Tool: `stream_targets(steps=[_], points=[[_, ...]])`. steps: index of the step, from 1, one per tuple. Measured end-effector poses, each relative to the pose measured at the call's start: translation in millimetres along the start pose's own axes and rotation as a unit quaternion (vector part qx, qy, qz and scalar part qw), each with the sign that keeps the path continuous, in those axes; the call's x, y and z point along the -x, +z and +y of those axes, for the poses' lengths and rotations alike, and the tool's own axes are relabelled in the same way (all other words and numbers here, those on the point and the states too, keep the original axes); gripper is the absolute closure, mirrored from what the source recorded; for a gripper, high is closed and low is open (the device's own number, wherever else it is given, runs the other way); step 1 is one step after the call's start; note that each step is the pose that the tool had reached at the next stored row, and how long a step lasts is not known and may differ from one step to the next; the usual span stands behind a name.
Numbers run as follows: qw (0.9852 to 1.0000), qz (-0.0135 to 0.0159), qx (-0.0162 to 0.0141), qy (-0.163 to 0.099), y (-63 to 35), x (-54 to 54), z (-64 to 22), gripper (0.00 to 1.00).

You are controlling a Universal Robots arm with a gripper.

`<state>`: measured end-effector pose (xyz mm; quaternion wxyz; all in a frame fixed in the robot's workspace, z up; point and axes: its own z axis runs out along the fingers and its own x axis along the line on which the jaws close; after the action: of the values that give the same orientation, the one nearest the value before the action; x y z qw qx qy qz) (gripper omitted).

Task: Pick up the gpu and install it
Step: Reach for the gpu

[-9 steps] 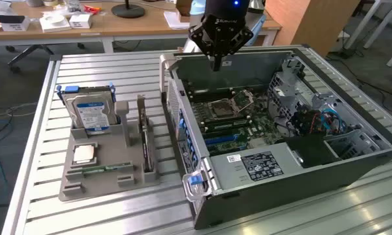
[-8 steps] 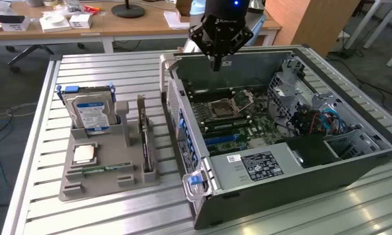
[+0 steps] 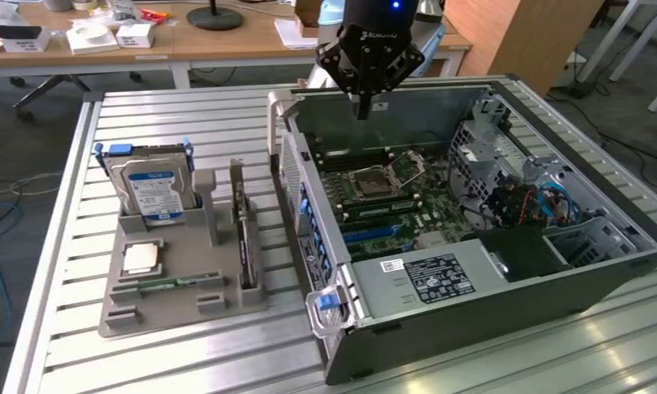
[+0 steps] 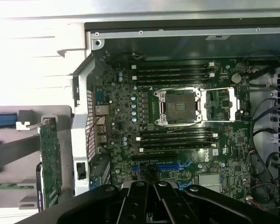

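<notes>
Currently pincer [image 3: 362, 112] fully closed, empty, above PC case [image 3: 504, 316].

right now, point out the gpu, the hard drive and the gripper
gpu [image 3: 244, 242], exterior view, upper edge
hard drive [image 3: 153, 193], exterior view, blue-white label
gripper [image 3: 363, 113], exterior view, between its fingertips

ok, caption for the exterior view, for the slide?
Shut pincer hovers over the open case; gpu stands on edge in the rack on the exterior view's left.

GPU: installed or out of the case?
Out. The gpu stands on edge in the grey holder beside the case; the gripper hangs shut and empty.
</notes>
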<state>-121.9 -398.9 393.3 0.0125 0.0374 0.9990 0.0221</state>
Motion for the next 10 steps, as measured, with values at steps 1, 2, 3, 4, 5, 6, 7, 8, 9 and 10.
stream_targets(steps=[1,2,3,4,5,6,7,8,9,10], points=[[1.0,0.0,0.0,0.0,0.0,0.0,0.0,0.9],[1.0,0.0,0.0,0.0,0.0,0.0,0.0,0.9],[1.0,-0.0001,0.0,0.0,0.0,-0.2,0.0,0.9],[1.0,-0.0001,0.0001,0.0,0.1,-0.5,0.0,0.9],[1.0,-0.0001,0.0001,0.0,0.0,-1.4,-0.1,0.9],[1.0,0.0,0.0,0.0,-0.1,-2.9,-0.2,0.9],[1.0,0.0,0.0,0.0,-0.1,-4.8,-0.4,0.9],[1.0,0.0,0.0,0.0,-0.2,-6.8,-0.5,0.9],[1.0,0.0,0.0,0.0,-0.2,-9.1,-0.7,0.9],[1.0,0.0,0.0,0.0,-0.3,-11.3,-0.8,0.9]])
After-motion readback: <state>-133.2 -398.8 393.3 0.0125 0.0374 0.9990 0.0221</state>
